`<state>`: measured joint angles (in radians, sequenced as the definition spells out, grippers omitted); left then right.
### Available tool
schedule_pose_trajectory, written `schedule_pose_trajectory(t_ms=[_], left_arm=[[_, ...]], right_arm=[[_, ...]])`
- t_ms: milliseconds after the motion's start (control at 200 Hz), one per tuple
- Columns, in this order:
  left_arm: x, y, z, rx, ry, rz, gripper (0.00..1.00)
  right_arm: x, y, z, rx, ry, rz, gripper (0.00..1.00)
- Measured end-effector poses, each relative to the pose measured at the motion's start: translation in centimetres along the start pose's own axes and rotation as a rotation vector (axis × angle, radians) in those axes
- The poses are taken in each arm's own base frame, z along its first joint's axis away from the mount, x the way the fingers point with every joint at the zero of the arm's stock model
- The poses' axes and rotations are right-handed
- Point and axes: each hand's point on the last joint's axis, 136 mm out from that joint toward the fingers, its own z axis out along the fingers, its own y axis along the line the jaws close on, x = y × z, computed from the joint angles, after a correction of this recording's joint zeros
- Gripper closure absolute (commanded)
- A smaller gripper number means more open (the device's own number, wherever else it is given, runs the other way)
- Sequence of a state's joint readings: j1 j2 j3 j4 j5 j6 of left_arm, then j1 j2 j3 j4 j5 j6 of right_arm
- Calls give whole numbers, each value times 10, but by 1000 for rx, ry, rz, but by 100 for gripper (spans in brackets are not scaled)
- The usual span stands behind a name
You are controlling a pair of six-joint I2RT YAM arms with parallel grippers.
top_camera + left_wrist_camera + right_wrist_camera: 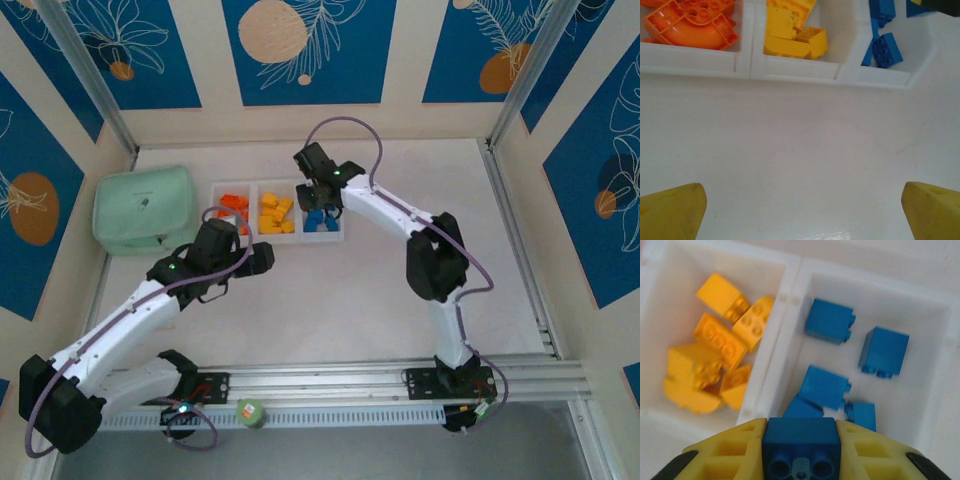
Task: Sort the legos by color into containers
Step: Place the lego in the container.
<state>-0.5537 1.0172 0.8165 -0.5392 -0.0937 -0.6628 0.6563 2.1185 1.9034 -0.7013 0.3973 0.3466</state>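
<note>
The containers are three compartments of one white tray [278,236] at the back middle of the table. Its left compartment holds orange legos [234,205], the middle yellow ones [276,212], the right blue ones [320,222]. My right gripper [322,192] hangs over the blue compartment. In the right wrist view it [801,452] is shut on a blue lego [801,437], above several loose blue bricks [829,320] and beside the yellow bricks [720,340]. My left gripper [262,258] stands open and empty over bare table just in front of the tray; its yellow fingertips [672,210] are spread wide.
A mint-green soft pouch [145,210] lies left of the tray. A small green round object [250,411] sits on the metal rail [380,385] at the near edge. Walls close in the table on three sides. The tray's front wall [790,70] lies ahead of the left gripper.
</note>
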Motion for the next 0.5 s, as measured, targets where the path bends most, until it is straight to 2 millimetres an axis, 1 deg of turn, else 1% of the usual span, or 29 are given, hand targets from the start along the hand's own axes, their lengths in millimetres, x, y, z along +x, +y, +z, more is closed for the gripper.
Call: schedule_pose_trajectory(t_ms=[80,155,205,250,310,380,500], left_arm=[[-2,4,1,-5,2,-8,1],[-3,8,3,-10,8,-13,1],[-4,10,4,-12,15,-23,1],[-4,12,6,-16,18,-30,1],[-5,15,7,-18,23,-40,1],[-7,16,7,-17,24,-46,1],[-12,16,5,-13,14,-52,1]], right_arm=[[-7,-8,19,32,5,12,68],[-10,-17,33,52,14,24,66],[-13,-23,39,66,18,33,59],[-15,-27,44,74,21,40,56],[-18,-31,47,80,19,40,53],[-23,-35,45,82,12,41,47],[-30,-31,39,67,-7,31,39]])
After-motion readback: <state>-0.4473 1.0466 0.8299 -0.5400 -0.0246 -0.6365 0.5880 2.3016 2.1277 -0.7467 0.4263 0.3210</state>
